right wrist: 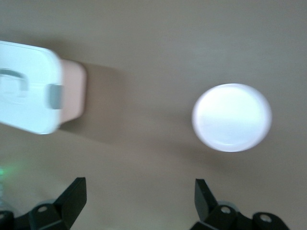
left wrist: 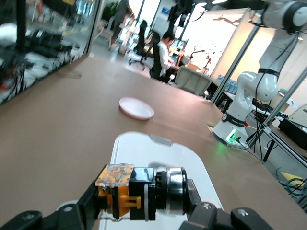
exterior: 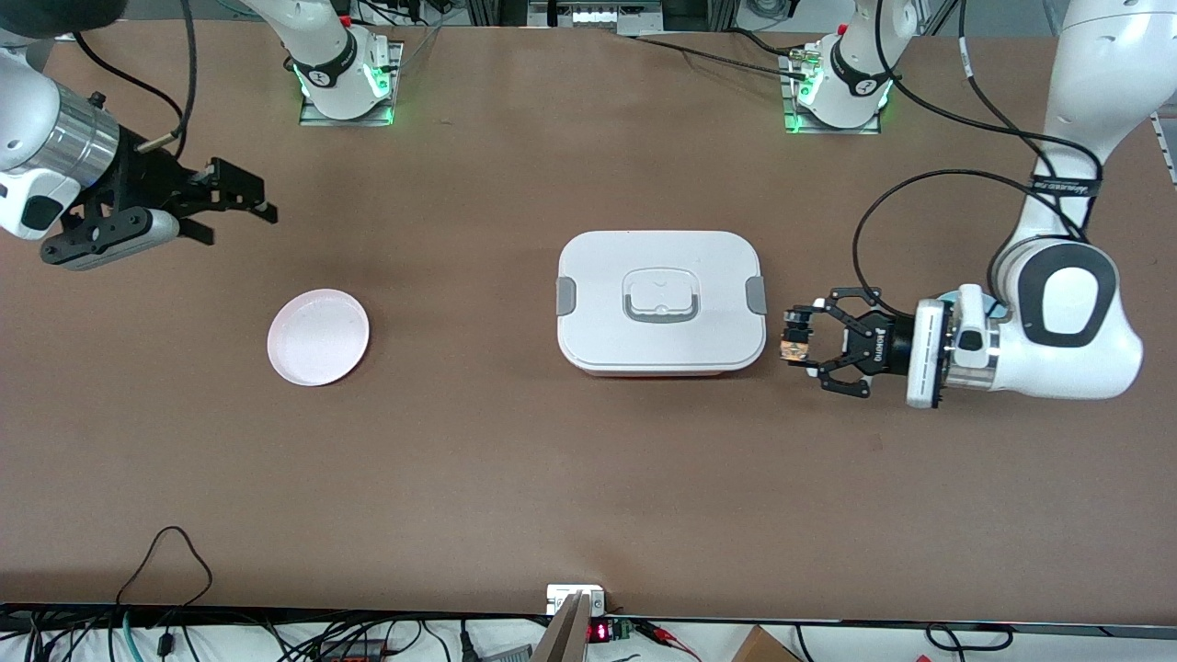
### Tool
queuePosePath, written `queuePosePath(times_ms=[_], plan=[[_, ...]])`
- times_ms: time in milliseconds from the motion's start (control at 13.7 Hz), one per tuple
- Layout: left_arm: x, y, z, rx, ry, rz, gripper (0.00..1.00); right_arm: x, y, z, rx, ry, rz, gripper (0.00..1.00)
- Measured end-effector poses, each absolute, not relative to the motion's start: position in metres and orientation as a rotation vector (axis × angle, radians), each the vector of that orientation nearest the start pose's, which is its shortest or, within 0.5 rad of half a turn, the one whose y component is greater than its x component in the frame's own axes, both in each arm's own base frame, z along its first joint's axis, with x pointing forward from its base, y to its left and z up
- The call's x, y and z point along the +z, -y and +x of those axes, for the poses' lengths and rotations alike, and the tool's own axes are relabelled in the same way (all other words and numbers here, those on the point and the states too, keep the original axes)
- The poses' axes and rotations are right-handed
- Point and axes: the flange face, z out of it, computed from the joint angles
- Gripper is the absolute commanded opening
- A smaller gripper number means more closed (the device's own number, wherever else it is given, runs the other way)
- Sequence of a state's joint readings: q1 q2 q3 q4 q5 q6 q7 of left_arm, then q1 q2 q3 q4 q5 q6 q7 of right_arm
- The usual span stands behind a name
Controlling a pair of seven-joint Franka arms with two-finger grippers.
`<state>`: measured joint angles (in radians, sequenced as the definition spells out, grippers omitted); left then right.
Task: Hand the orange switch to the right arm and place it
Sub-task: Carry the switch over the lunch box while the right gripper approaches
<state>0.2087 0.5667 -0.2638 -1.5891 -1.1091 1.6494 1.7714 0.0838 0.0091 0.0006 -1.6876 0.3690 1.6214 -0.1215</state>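
Note:
The orange switch [exterior: 794, 342], black with orange parts and a silver collar, is clamped in my left gripper [exterior: 798, 338], the linkage claw. The gripper holds it in the air beside the white lidded box [exterior: 660, 302], at the box's end toward the left arm. In the left wrist view the switch [left wrist: 129, 191] fills the space between the jaws of the left gripper [left wrist: 144, 203]. My right gripper [exterior: 244, 207] is open and empty, up over the table at the right arm's end, close to the pink plate [exterior: 318, 336]. In the right wrist view the right gripper [right wrist: 140, 189] has its fingers wide apart.
The pink plate also shows in the left wrist view [left wrist: 136, 107] and the right wrist view [right wrist: 231, 117]. The box also shows in both wrist views [left wrist: 158, 158] [right wrist: 26, 93]. Cables and small electronics [exterior: 588, 625] lie along the table's edge nearest the front camera.

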Motion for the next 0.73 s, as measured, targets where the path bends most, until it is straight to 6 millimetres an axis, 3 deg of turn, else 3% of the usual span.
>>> queuePosePath(times_ms=[291, 510, 728], plan=[[0.362, 0.175, 0.656, 0.949, 1.306, 1.213, 0.01, 0.555, -0.108, 0.564, 0.153, 0.158, -2.466, 1.00], [0.363, 0.223, 0.649, 1.066, 1.320, 1.170, 0.00, 0.523, -0.131, 0.579, 0.182, 0.078, -2.242, 1.00], [0.373, 0.278, 0.627, 1.220, 1.225, 1.173, 0.00, 0.494, -0.167, 0.582, 0.120, 0.044, -2.037, 1.00]])
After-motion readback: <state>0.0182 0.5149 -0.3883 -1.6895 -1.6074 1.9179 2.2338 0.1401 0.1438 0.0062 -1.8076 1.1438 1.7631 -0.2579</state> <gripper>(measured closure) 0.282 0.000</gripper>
